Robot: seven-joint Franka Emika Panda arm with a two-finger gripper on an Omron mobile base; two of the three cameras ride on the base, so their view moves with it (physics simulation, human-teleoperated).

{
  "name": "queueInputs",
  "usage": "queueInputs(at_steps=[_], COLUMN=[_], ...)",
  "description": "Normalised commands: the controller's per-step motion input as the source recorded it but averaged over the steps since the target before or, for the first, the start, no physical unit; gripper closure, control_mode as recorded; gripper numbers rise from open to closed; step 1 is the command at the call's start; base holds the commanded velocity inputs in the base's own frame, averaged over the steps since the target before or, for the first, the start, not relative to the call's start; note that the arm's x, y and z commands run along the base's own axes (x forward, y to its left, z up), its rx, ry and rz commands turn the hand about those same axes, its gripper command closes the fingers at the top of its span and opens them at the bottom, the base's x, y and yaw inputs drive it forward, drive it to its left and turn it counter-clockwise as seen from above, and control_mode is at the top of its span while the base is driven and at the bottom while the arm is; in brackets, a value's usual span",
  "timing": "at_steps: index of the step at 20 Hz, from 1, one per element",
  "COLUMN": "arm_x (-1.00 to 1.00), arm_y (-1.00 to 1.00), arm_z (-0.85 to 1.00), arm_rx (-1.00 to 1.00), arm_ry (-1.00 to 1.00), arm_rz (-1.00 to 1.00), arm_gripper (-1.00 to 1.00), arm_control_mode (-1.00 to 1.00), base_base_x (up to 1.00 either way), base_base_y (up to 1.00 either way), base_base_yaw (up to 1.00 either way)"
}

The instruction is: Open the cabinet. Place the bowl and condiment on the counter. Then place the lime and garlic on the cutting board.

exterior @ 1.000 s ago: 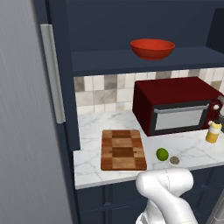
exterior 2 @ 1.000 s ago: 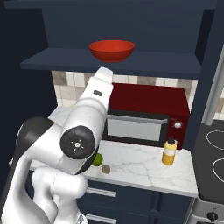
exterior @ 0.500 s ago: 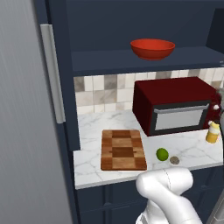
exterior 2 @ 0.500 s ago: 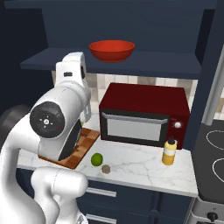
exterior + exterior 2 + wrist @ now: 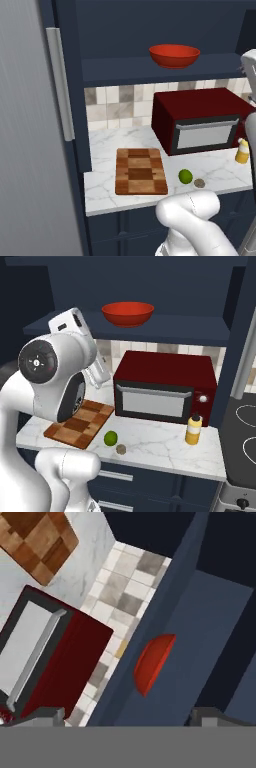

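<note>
**Red bowl dead ahead of the open pincer**

Sitting on the open cabinet shelf (image 5: 150, 70), the red bowl (image 5: 174, 55), above the dark red microwave (image 5: 200, 122). Lying straight along the gripper (image 5: 125, 714) axis in the hand view, seen rolled on its side, well apart yet. Jaws standing wide, holding nothing. Probably reaching forward next. Waiting on the marble counter (image 5: 105, 145): condiment bottle (image 5: 242, 151), lime (image 5: 185, 176), garlic (image 5: 199, 183), beside the cutting board (image 5: 140, 171).
</note>
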Motion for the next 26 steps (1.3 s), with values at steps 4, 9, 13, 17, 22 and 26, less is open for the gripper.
queueInputs(at_steps=[4,9,13,17,22,26], arm_x=[0.16,0.02,0.0,0.01,0.25,0.33], arm_y=[0.02,0.0,0.0,-0.01,0.0,0.0], arm_z=[0.23,0.32,0.23,0.01,-0.08,-0.19], arm_rx=[-0.24,-0.16,-0.08,-0.06,-0.07,0.0], arm_ry=[0.34,0.28,0.23,0.12,0.01,-0.18], arm_rz=[0.03,0.01,0.0,0.01,0.02,0.02], arm_gripper=[-1.0,-1.0,-1.0,-1.0,-1.0,-1.0], arm_control_mode=[-1.0,-1.0,-1.0,-1.0,-1.0,-1.0], base_base_x=[0.0,0.0,0.0,0.0,0.0,0.0], base_base_y=[0.0,0.0,0.0,0.0,0.0,0.0], base_base_yaw=[0.0,0.0,0.0,0.0,0.0,0.0])
